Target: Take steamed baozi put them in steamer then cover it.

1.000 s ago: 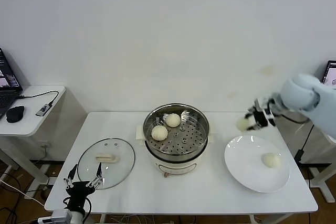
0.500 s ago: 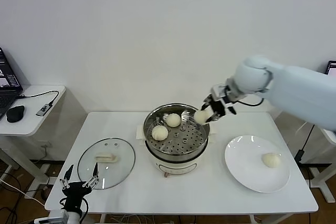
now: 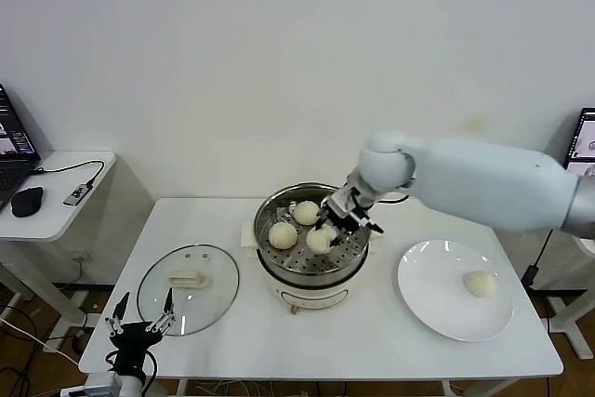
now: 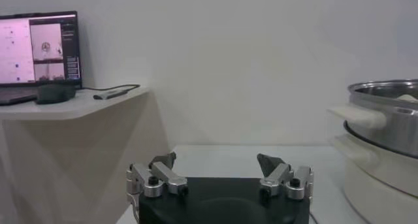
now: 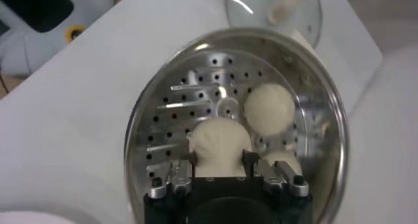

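Head view: white table [image 3: 390, 341], (plain) wall [image 3: 279, 62]

A white table [image 3: 232, 332] stood against a white wall [image 3: 279, 62]. Left of that table was a small side desk [image 3: 56, 194] carrying a laptop [image 3: 14, 151], a black mouse [image 3: 27, 200] and a cabled adapter [image 3: 76, 194].
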You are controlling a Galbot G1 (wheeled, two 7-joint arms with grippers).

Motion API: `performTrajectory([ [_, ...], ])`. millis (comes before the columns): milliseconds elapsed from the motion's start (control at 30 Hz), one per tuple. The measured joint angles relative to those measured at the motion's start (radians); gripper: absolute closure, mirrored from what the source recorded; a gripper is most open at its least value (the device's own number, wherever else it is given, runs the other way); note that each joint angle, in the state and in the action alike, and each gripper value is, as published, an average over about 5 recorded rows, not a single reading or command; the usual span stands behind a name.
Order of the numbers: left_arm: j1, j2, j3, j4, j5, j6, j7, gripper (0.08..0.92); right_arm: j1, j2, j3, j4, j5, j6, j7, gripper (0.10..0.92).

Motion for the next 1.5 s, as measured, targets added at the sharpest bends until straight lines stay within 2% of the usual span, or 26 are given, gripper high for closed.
performTrajectory([
  [600, -0.003, -0.001, -0.005, 0.010, -0.002, -0.005, -0.002, 0.177, -0.005, 0.054, -0.039, -0.023, -0.095, 0.167, -0.024, 0.543],
  [700, -0.003, -0.001, -0.005, 0.010, -0.002, -0.005, -0.002, 0.177, -0.002, 0.052, -0.039, -0.025, -0.102, 0.176, -0.025, 0.492],
  [933, -0.003, 0.003, -0.008, 0.010, -0.002, -0.005, -0.002, 0.177, 0.015, 0.032, -0.028, -0.016, -0.090, 0.175, -0.023, 0.296],
  [1000, -0.005, 0.005, -0.010, 0.009, -0.002, -0.005, -0.002, 0.177, 0.023, 0.019, -0.020, -0.010, -0.077, 0.161, -0.023, 0.244],
  [1100, -0.005, 0.009, -0.013, 0.008, -0.002, -0.006, -0.002, 0.177, 0.036, -0.008, -0.004, 0.001, -0.052, 0.113, -0.022, 0.209],
  [1500, -0.016, 0.028, -0.003, 0.009, -0.002, -0.007, -0.002, 0.177, 0.067, -0.199, 0.064, 0.073, 0.074, -0.232, 0.001, 0.203],
])
